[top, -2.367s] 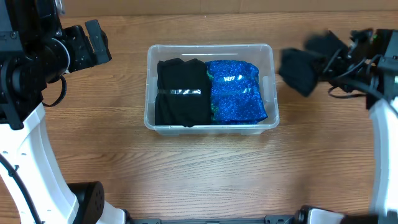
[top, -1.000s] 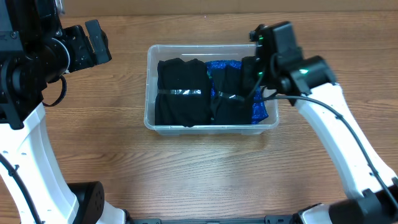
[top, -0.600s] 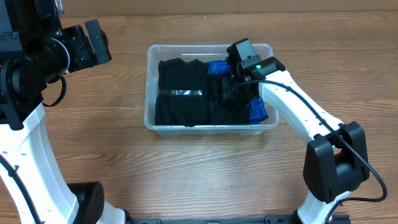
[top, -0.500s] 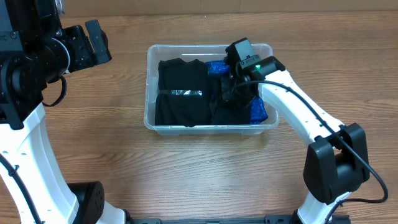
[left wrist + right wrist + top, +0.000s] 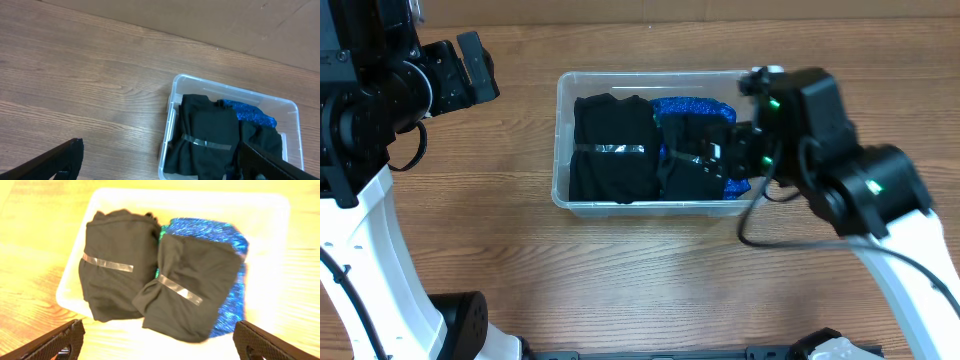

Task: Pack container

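Note:
The clear container (image 5: pixel 560 150) stands mid-table. Inside lie a taped black folded garment (image 5: pixel 612 148) on the left, a blue glittery bundle (image 5: pixel 692 104) on the right, and a second taped black bundle (image 5: pixel 690 165) on top of the blue one. My right gripper (image 5: pixel 738 152) hovers over the container's right end, open, holding nothing. In the right wrist view its fingertips (image 5: pixel 56 342) stand wide apart above the container (image 5: pixel 280 210) and the top black bundle (image 5: pixel 192 287). My left gripper (image 5: pixel 475 65) is open at the far left, away from the container (image 5: pixel 172 100).
Bare wooden tabletop (image 5: pixel 640 280) surrounds the container on all sides. The white left arm (image 5: pixel 370 250) runs down the left side and the right arm (image 5: pixel 910 260) down the right. A cardboard edge (image 5: pixel 210 20) borders the table's far side.
My right gripper opened and let go of the second black bundle, which now lies on the blue one. It then rose and drew back to the right. The left arm has not moved.

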You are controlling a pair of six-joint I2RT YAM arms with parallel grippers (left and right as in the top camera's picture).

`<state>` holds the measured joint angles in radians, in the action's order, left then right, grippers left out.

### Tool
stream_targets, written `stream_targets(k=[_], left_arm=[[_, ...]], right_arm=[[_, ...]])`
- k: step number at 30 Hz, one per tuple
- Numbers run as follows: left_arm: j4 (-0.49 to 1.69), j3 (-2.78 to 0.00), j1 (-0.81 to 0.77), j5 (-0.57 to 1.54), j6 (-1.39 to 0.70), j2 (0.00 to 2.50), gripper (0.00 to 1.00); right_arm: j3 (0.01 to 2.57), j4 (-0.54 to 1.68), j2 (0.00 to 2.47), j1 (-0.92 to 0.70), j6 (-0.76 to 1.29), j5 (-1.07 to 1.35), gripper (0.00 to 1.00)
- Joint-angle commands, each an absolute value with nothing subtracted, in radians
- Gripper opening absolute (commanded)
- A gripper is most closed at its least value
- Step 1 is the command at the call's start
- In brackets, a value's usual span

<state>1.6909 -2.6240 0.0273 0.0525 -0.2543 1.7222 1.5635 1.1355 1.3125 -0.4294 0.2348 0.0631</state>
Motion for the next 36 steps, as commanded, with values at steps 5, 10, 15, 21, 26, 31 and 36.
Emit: stream_targets(k=[5, 10, 15, 21, 26, 31, 36], left_arm=[[1.689, -2.622, 0.033, 0.052, -0.239, 1.721, 1.0], [1.689, -2.622, 0.033, 0.052, -0.239, 1.721, 1.0], [1.689, -2.622, 0.033, 0.052, -0.239, 1.721, 1.0], [1.689, -2.622, 0.033, 0.052, -0.239, 1.721, 1.0], [1.689, -2.622, 0.033, 0.052, -0.239, 1.721, 1.0], [1.689, -2.622, 0.033, 0.052, -0.239, 1.721, 1.0], [1.689, -2.622, 0.033, 0.052, -0.239, 1.721, 1.0]], right_arm=[[1.573, 1.074, 1.117, -0.35, 0.228, -0.178, 1.0], [1.572, 1.102, 0.958, -0.307, 0.217, -0.279, 1.0], [1.556, 1.113, 0.847, -0.285, 0.096, -0.268, 1.0], [1.305, 1.029, 0.682, -0.149, 0.097, -0.155, 1.0], [0.968, 0.849, 0.514, -0.099, 0.108, -0.056, 1.0], [0.671, 0.724, 0.347, -0.099, 0.108, 0.01, 1.0], [0.451, 0.675, 0.2, -0.099, 0.108, 0.041, 1.0]])
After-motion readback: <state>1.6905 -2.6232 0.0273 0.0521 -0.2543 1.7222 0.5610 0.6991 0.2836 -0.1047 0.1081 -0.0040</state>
